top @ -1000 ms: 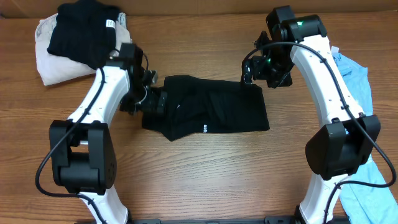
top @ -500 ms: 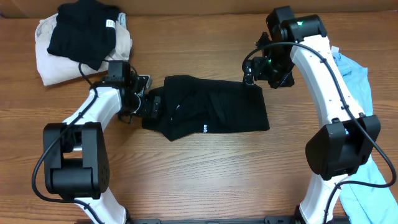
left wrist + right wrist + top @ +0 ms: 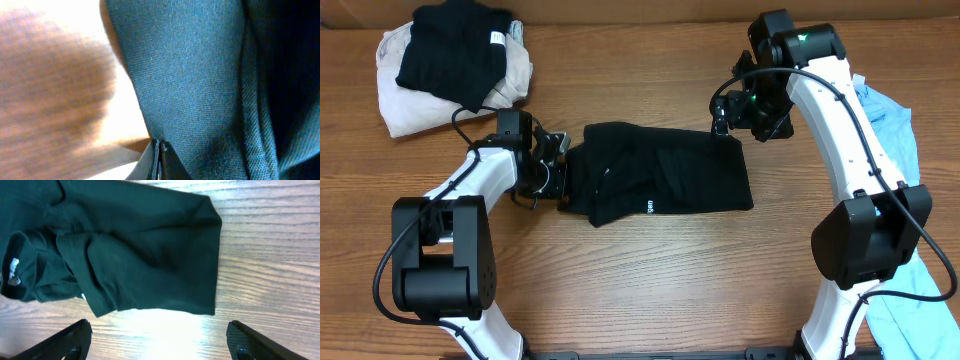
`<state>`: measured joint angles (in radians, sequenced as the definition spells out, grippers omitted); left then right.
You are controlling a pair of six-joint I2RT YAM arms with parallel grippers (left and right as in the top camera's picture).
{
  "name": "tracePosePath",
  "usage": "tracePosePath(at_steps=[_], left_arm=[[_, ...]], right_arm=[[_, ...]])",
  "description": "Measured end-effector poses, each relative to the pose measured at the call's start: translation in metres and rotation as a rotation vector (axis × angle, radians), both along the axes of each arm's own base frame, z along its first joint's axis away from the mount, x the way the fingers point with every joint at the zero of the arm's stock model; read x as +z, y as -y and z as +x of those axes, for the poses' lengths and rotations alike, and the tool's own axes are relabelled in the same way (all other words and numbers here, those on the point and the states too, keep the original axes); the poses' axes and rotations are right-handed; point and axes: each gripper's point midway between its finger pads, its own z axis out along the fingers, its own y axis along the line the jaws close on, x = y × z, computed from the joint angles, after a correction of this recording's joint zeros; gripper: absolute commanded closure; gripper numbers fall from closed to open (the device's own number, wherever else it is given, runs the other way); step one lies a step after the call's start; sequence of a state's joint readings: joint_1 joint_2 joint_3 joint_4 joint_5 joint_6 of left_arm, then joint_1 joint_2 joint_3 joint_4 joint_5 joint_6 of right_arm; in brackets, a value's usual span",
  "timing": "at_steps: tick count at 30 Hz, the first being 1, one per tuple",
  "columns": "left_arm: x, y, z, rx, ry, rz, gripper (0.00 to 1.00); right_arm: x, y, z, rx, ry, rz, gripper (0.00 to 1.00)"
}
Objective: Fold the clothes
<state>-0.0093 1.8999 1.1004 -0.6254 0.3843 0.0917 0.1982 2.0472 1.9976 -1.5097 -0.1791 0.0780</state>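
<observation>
Wood-grain table (image 3: 650, 285); left hand (image 3: 157, 150) pinching black shirt (image 3: 670, 180) edge; right hand (image 3: 157, 342) wide.

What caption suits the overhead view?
Left gripper pinches the black shirt; right gripper hovers open above its corner.

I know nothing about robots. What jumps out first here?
A black shirt lies rumpled at the centre. The left gripper is shut on its left edge; the right gripper hangs open over its far right corner. A clothes pile sits far left.
</observation>
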Motion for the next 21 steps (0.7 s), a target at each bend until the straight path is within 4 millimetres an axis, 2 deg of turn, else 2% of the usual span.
tracePosePath(at_steps=[4,6,7,9,12,16,21], left_arm=[[0.003,-0.006,-0.022,0.008,-0.123,0.035,0.96],[0.014,-0.01,-0.022,0.01,-0.162,0.059,0.96],[0.022,-0.011,-0.018,0.011,-0.162,0.07,0.96],[0.046,-0.014,-0.002,0.013,-0.136,0.086,0.96],[0.092,-0.016,0.03,0.019,-0.047,0.099,0.96],[0.134,-0.017,0.045,0.021,0.01,0.108,0.96],[0.148,-0.015,0.038,0.012,-0.014,0.119,0.96]], right_arm=[[0.0,-0.001,0.005,-0.001,0.022,0.003,0.26],[0.001,-0.002,0.01,0.0,0.042,0.005,0.41],[0.001,-0.002,0.012,0.001,0.05,0.006,0.48],[0.001,-0.003,0.015,-0.01,0.057,0.01,0.73],[-0.006,-0.004,0.021,0.0,0.064,0.013,0.96],[-0.022,-0.01,0.032,-0.002,0.073,0.036,0.96],[-0.052,-0.013,0.028,0.001,0.046,0.056,0.96]])
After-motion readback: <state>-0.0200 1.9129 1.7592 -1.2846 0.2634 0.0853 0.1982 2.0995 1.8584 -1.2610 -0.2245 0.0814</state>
